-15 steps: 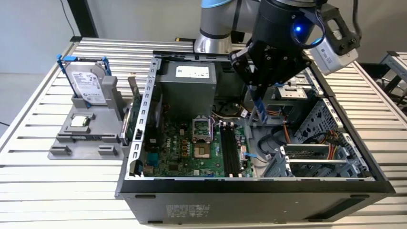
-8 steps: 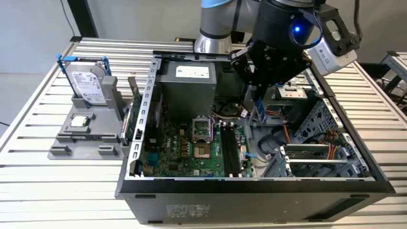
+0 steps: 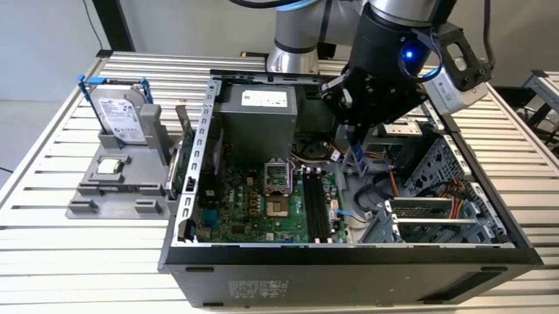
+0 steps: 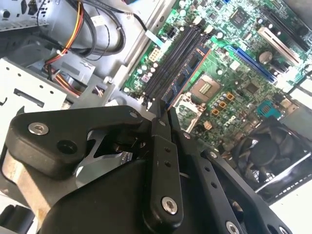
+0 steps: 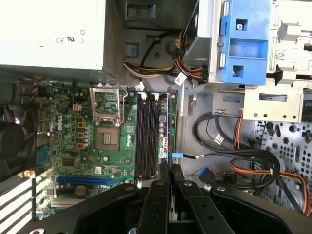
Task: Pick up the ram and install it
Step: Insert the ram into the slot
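My gripper (image 3: 354, 134) is shut on the ram (image 3: 357, 157), a thin dark blue stick hanging down inside the open computer case (image 3: 349, 255). It hangs above the motherboard, to the exterior view's right of the black memory slots (image 3: 316, 206). In the second wrist view the ram (image 4: 190, 68) reaches out from the black fingers (image 4: 161, 146) over the slots (image 4: 170, 63). The first wrist view has the ram (image 5: 169, 126) edge-on, beside the slots (image 5: 146, 136), with the gripper (image 5: 170, 168) closed around its near end.
A silver hard drive with blue rails (image 3: 120, 118) stands in a grey holder on the exterior view's left. A green card (image 3: 186, 150) leans by the case wall. Inside are the power supply (image 3: 258, 111), processor socket (image 3: 277, 190), fan (image 5: 14, 136), drive cage (image 3: 436, 170) and loose cables (image 5: 253, 161).
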Robot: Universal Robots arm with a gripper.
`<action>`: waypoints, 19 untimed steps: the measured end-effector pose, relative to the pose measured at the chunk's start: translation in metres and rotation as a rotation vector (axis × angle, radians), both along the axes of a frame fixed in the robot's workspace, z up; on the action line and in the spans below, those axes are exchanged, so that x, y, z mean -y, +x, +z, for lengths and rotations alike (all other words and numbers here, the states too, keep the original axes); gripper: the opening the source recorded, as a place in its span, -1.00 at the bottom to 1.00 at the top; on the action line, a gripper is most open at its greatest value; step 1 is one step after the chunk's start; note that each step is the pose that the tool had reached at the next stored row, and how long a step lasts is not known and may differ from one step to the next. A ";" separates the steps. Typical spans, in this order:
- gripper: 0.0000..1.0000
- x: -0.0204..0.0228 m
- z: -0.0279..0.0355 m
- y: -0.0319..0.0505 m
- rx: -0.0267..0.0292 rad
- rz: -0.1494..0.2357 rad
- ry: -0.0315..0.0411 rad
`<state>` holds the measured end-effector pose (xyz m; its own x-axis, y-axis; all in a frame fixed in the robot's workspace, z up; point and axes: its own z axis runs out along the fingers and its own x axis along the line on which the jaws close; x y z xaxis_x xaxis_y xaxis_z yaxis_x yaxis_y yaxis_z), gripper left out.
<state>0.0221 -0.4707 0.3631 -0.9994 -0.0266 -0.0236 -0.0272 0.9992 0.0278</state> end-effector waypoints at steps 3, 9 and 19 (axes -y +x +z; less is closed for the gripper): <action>-1.00 -0.0001 -0.0054 0.0001 0.0000 -0.001 0.0000; -1.00 -0.0002 -0.0079 0.0001 0.0000 -0.002 -0.0002; -1.00 0.0005 -0.0156 0.0007 -0.0064 -0.032 0.0114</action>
<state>0.0228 -0.4712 0.3475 -0.9998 0.0054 -0.0173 0.0047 0.9992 0.0392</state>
